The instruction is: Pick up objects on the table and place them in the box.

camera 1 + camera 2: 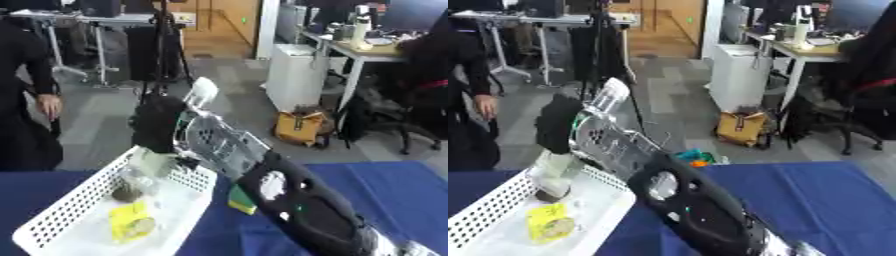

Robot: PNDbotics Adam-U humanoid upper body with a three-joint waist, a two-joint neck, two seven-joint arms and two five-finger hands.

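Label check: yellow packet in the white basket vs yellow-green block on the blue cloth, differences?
The flat yellow packet lies inside the white perforated basket; the yellow-green block sits outside it on the blue cloth. The packet shows whole; the block is partly hidden behind the black arm. The block has a green top; the packet has none. Both are small, partly yellow.
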